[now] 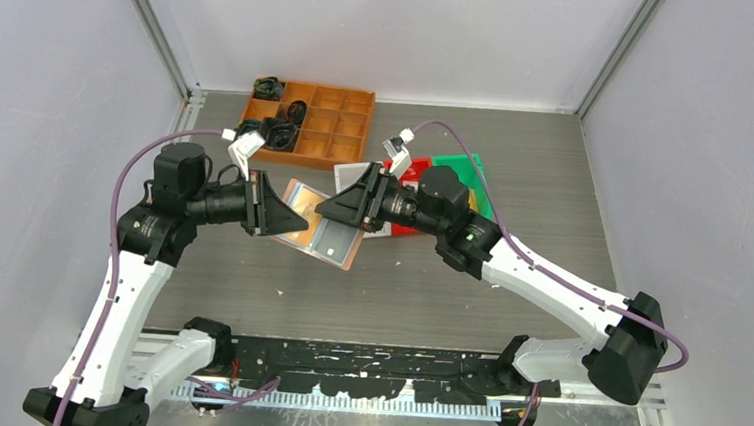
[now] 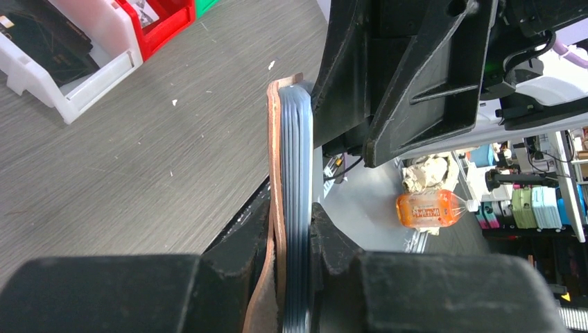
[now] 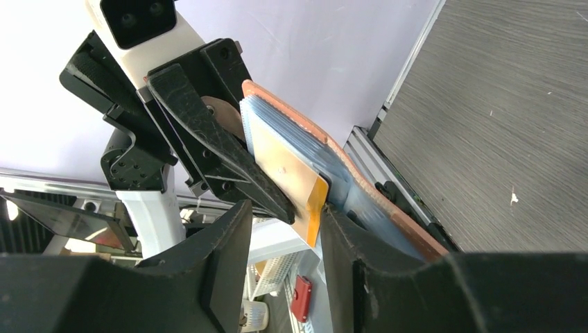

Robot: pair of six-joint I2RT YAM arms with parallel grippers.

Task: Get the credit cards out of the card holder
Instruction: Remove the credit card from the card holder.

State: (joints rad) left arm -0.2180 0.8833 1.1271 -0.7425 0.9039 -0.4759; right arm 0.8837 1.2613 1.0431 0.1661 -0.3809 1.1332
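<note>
The salmon-pink card holder (image 1: 331, 238) is held up above the table's middle, and my left gripper (image 1: 288, 215) is shut on it. The left wrist view shows the leather cover and the bluish sleeves (image 2: 295, 159) pinched edge-on between the left gripper (image 2: 295, 215) fingers. An orange credit card (image 3: 288, 173) sticks out of the card holder (image 3: 360, 180). Its corner lies between the jaws of my right gripper (image 3: 284, 215), against the right finger. The left finger stands apart from it, so the right gripper (image 1: 331, 210) is open around the card.
An orange compartment tray (image 1: 314, 118) with black items stands at the back left. White (image 1: 355, 176), red (image 1: 406, 170) and green (image 1: 461, 169) bins sit behind the right gripper. Both grippers meet nose to nose over the table's middle.
</note>
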